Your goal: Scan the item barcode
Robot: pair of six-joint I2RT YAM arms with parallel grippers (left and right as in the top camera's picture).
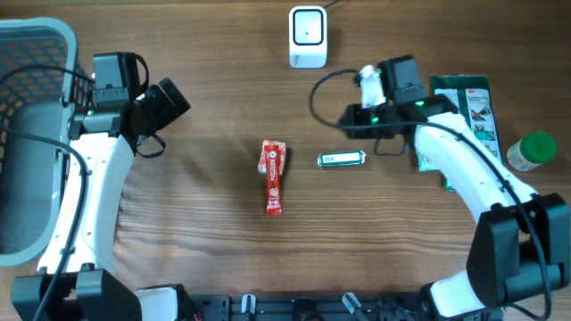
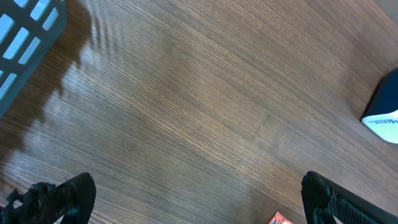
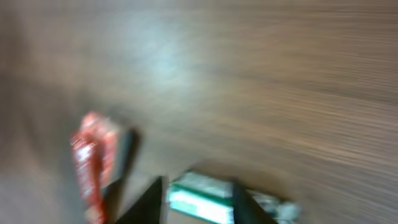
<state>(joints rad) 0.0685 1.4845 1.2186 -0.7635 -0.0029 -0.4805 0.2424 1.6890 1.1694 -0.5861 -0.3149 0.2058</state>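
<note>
1. My right gripper [image 3: 199, 186] is the hard one to read. Its wrist camera is smeared, and I see two dark fingers [image 3: 152, 199] standing apart with the green-and-white pack [image 3: 199, 202] between them. I cannot tell whether they are pinching it or only framing it.
2. The overhead view is sharper. There the right gripper [image 1: 352, 120] sits just behind the green-and-white pack [image 1: 343, 160], which lies flat on the wooden table [image 1: 196, 223], right of centre.
3. My left gripper [image 2: 198, 183] is spread fully wide and holds nothing. Its wrist camera shows only bare wood between the fingers [image 2: 62, 199]. From overhead the left gripper [image 1: 169, 100] hangs well away from the pack.
4. A red snack packet [image 1: 273, 176] lies near the pack, on its left. The right wrist camera catches it as a red blur [image 3: 93, 162], and the left wrist camera shows only a corner of it [image 2: 280, 218].
5. The white scanner [image 1: 308, 37] stands at the far edge. The blue-and-white shape [image 2: 382, 115] in the left wrist view is probably the same scanner.
6. Only the overhead view shows all the outer things: a grey basket [image 1: 27, 53] at far left, and a green pouch [image 1: 473, 107] and a green-capped bottle [image 1: 533, 150] at far right.
</note>
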